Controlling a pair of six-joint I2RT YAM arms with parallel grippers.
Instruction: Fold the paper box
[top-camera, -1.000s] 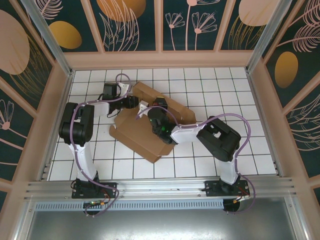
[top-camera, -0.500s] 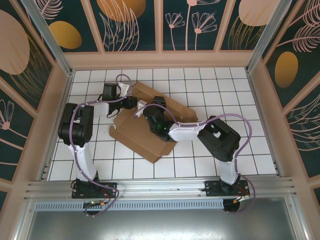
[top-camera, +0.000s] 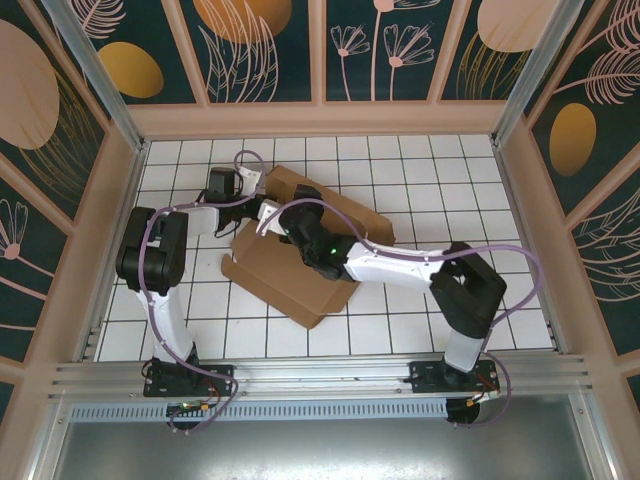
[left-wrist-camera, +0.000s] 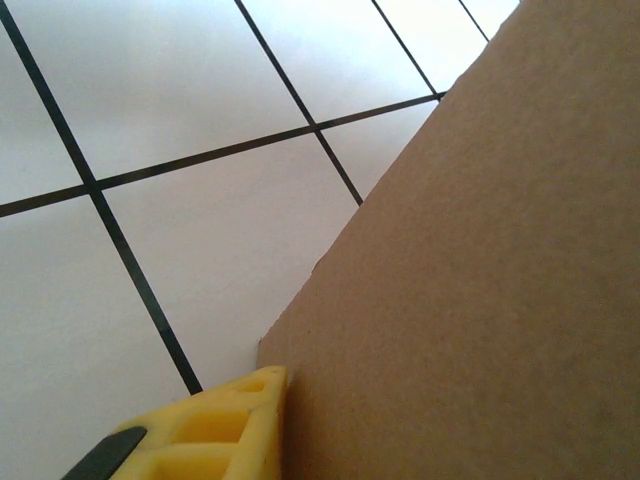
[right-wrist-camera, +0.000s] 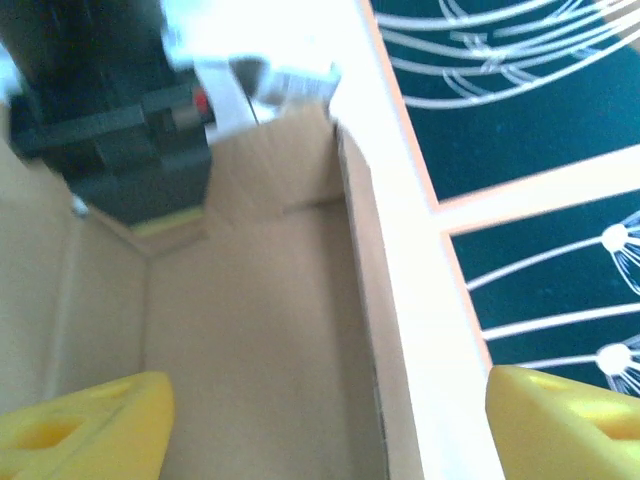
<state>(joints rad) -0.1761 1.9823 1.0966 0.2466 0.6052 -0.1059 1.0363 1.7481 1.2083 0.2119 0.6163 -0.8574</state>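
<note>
The paper box (top-camera: 292, 282) is a brown cardboard carton lying slantwise on the white tiles, partly raised into walls. My left gripper (top-camera: 262, 211) is at its back left corner. In the left wrist view one yellow finger (left-wrist-camera: 215, 428) presses flat against a cardboard panel (left-wrist-camera: 470, 300), which hides the other finger, so that gripper is shut on the box wall. My right gripper (top-camera: 285, 219) reaches across the box to the same corner and is open. In the right wrist view the right gripper (right-wrist-camera: 325, 425) has its yellow fingers wide apart, astride an upright wall edge (right-wrist-camera: 362, 300), touching nothing.
White tiled floor (top-camera: 420, 180) surrounds the box, with free room to the right and back. Patterned panels (top-camera: 400, 50) on a wooden frame close in three sides. An aluminium rail (top-camera: 320, 378) runs along the near edge. The left gripper's black body (right-wrist-camera: 110, 120) stands close ahead of the right fingers.
My right gripper has opened from shut, and its arm has stretched further left and back over the box. The left arm has stayed put, still holding the wall.
</note>
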